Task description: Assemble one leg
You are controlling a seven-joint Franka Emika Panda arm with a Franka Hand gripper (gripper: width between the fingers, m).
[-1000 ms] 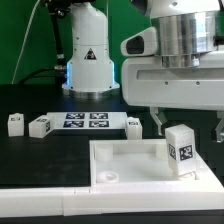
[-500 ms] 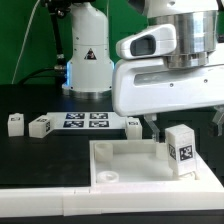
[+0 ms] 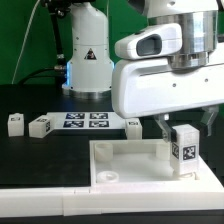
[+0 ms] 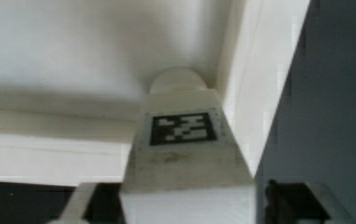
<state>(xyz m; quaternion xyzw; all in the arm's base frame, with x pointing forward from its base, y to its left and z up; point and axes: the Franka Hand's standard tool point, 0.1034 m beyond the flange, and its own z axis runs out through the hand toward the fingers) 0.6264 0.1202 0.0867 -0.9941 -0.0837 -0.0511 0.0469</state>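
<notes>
- While the claw (image 3: 187, 126) hangs spread astride the leg (image 3: 181, 150), grasping reads as the step in hand.
- The leg stands upright inside the tray (image 3: 99, 164), seemingly against its wall.
- Next: pinch squarely.

Tool (image 3: 185, 127) shifted slightly sideways, now astride leg (image 3: 183, 152).

The blurred wrist view cuts off the top of the leg (image 4: 189, 150), so whether the fingers (image 3: 164, 124) of the gripper (image 3: 187, 128) touch it cannot be told.
</notes>
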